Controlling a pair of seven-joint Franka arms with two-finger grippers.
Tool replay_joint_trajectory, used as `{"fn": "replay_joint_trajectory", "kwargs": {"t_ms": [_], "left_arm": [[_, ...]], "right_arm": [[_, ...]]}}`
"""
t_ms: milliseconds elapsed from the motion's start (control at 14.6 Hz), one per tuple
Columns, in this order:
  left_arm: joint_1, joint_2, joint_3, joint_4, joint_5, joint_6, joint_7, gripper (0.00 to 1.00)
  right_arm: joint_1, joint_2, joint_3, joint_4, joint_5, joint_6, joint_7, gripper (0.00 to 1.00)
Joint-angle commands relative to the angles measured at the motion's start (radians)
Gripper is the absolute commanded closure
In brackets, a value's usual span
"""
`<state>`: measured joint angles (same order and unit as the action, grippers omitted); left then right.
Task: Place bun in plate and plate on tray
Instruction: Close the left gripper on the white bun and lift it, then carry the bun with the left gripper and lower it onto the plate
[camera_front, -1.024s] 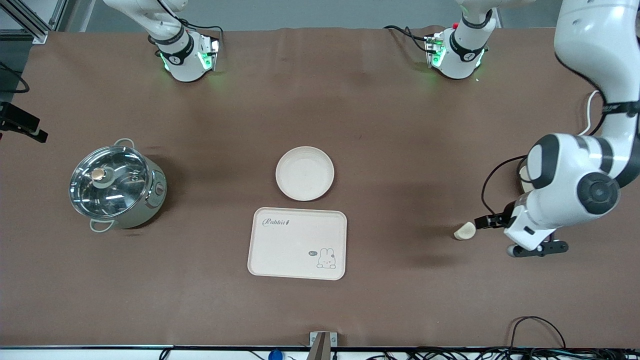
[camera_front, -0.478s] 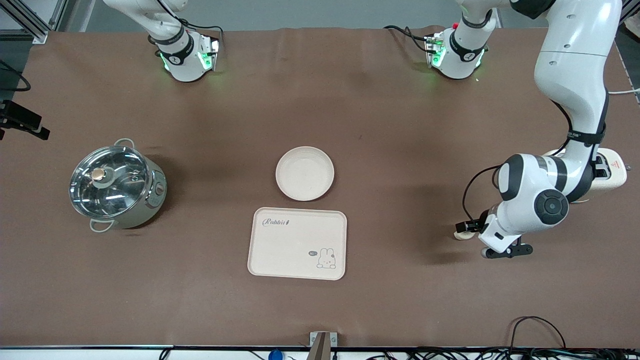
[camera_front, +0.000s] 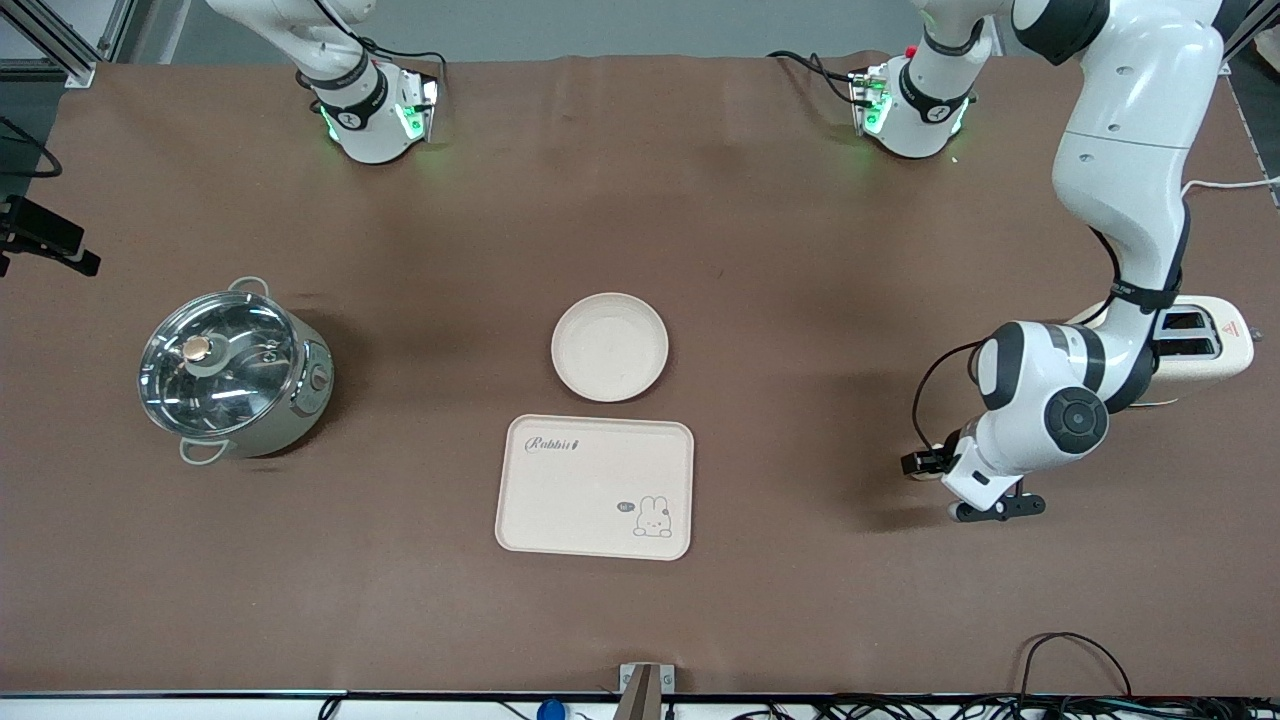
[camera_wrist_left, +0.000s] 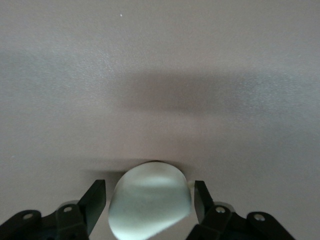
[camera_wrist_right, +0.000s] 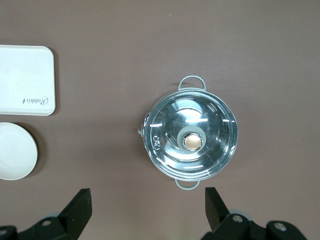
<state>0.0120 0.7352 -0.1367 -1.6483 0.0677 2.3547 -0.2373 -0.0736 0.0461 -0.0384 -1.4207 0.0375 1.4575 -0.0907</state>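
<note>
Half the bun (camera_wrist_left: 150, 201) shows between the left hand (camera_wrist_left: 150, 207) fingers.

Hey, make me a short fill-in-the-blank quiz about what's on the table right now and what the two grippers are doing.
1. The bun lies on the table between the open fingers of the ____ gripper.
2. The plate sits on the table, farther from the front camera than the ____.
3. The open right gripper hangs high over the lidded ____.
4. The rabbit drawing is printed on the ____.

Missing words: left; tray; pot; tray
</note>
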Motion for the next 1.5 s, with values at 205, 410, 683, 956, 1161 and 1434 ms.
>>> {"fn": "replay_joint_trajectory", "kwargs": {"t_ms": [205, 410, 683, 956, 1161, 1434], "left_arm": [[-0.003, 0.001, -0.001, 0.001, 0.021, 0.012, -0.019, 0.47], [-0.006, -0.007, -0.004, -0.001, 0.021, 0.005, -0.022, 0.53], [-0.05, -0.036, -0.007, 0.001, 0.021, -0.024, -0.075, 0.59], [-0.171, -0.082, -0.018, 0.005, 0.02, -0.078, -0.311, 0.59], [-0.275, -0.085, -0.063, 0.036, 0.011, -0.083, -0.533, 0.58], [-0.493, -0.07, -0.07, 0.1, 0.006, -0.083, -0.811, 0.58]], "right_arm": [[0.005, -0.048, 0.003, 0.0, -0.004, -0.043, -0.011, 0.0], [0.021, -0.049, 0.002, 0.0, -0.007, -0.037, -0.009, 0.0], [0.025, -0.051, 0.002, 0.0, -0.008, -0.039, -0.009, 0.0], [0.025, -0.069, 0.003, -0.004, -0.008, -0.046, -0.009, 0.0], [0.023, -0.069, 0.002, -0.004, -0.008, -0.049, -0.009, 0.0], [0.026, -0.063, 0.002, -0.004, -0.007, -0.025, -0.004, 0.0]]}}
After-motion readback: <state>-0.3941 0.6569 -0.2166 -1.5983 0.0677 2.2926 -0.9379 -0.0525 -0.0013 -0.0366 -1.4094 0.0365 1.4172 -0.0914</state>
